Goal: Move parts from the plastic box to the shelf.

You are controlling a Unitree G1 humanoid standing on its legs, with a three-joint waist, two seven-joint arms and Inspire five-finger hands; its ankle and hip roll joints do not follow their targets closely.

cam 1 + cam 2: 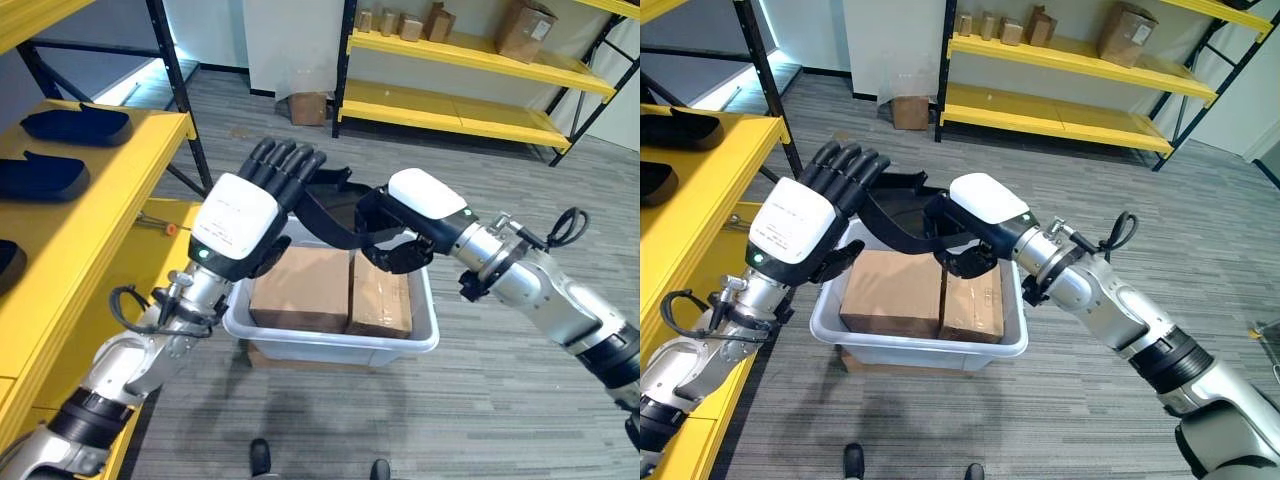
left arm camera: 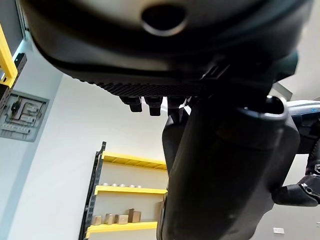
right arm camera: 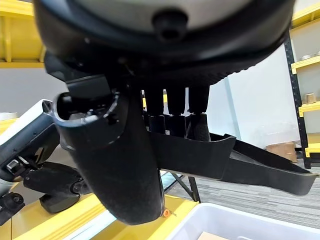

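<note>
Right hand [image 1: 965, 235] is curled round a black part [image 1: 902, 222] above plastic box [image 1: 915, 345], left hand [image 1: 815, 225] spread beside it to take it over, prob. for shelf [image 1: 700, 190] transfer.

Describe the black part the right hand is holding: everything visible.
The black part is a long, matte, dark moulded piece, plastic by its look, shaped like a shallow tray with a raised rim and a tapering end. It hangs roughly level above the plastic box, clear of the cardboard boxes inside. The right hand is curled round one end; the left hand is moving in towards the other with straight fingers.
</note>
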